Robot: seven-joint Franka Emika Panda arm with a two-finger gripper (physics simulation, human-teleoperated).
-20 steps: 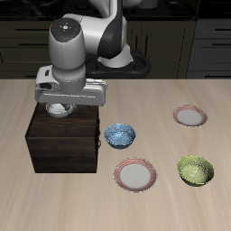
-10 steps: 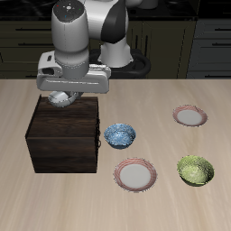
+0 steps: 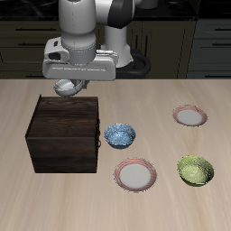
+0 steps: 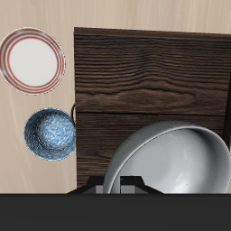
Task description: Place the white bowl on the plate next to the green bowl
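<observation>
Exterior view: white bowl [image 3: 67,87] in hand [image 3: 69,88]

Three bowls: white bowl [image 3: 67,87], blue bowl [image 3: 119,135], green bowl [image 3: 196,170]; two pink-rimmed plates [image 3: 135,174] [image 3: 190,115]; one wooden box [image 3: 65,135].

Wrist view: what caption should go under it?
White bowl held above the dark wooden box, blue bowl and plate beside it.
</observation>
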